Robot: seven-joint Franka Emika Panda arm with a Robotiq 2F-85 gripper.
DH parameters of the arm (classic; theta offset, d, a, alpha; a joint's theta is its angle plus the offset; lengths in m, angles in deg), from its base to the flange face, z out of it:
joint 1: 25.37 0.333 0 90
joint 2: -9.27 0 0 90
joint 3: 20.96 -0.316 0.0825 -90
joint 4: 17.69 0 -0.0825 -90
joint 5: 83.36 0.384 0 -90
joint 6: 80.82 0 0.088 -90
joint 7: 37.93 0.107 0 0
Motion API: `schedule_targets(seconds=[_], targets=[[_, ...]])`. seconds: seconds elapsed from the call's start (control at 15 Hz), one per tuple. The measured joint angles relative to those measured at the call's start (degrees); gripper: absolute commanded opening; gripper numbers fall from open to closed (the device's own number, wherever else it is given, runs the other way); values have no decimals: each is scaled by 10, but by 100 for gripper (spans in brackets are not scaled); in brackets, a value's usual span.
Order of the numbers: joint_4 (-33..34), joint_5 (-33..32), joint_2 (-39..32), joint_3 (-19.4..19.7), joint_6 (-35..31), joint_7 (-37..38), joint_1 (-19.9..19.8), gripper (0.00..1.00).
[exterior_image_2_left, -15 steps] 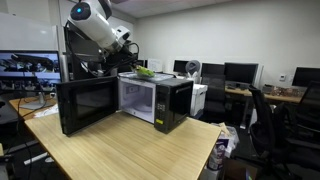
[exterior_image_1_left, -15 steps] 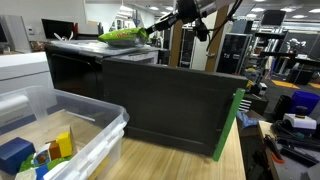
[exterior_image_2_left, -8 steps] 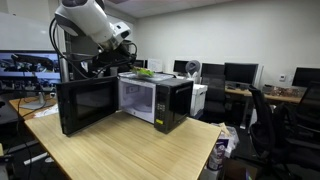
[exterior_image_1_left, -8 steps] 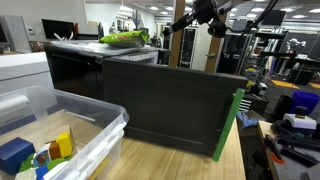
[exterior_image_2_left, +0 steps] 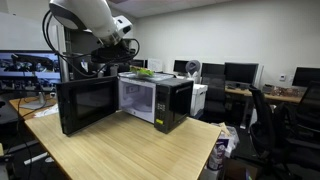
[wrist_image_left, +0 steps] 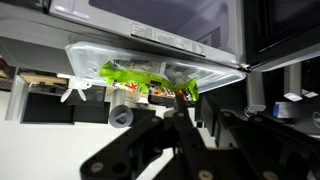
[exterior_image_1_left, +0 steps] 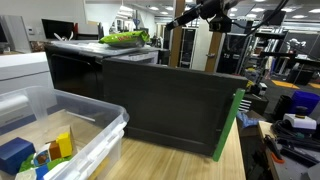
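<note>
Moments after drawing back, the arm (exterior_image_2_left: 85, 15) hangs above a microwave (exterior_image_2_left: 158, 100) that stands with its door (exterior_image_2_left: 85, 105) swung wide on a wooden table (exterior_image_2_left: 130, 150) in an open-plan lab. In an exterior view, a clear bin (exterior_image_1_left: 95, 112) of coloured blocks (exterior_image_1_left: 62, 143) sits in front of the microwave. On the microwave's roof, near the front edge, a green bag (exterior_image_1_left: 125, 38) lies flat. The wrist view shows the bag (wrist_image_left: 150, 75) resting on its own with nothing touching it. A second ago the gripper (exterior_image_1_left: 183, 19) was right at the bag. It has since pulled away and now hovers above and to one side of the microwave's roof, only a short way from the bag in both exterior views. The wrist view shows only dark, foreshortened fingers (wrist_image_left: 172, 118), so whether the jaws are parted or closed cannot be told; nothing is seen between them. Judging by the gap that has opened up, the bag looks to have been let go and left on the microwave, and the gripper appears to carry nothing.
</note>
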Motion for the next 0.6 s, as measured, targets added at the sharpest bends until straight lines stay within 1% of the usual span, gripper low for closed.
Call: schedule_targets(seconds=[0.2, 0.27, 0.4, 0.53, 0.6], targets=[[-1, -15, 5, -4, 48, -54, 1, 76], [-2, -18, 6, -8, 61, -76, 0, 85], [-7, -18, 6, -17, 80, -135, -1, 99], [-10, -7, 6, -21, 83, -206, -1, 100], [-10, 13, 6, -22, 81, -246, -1, 100]])
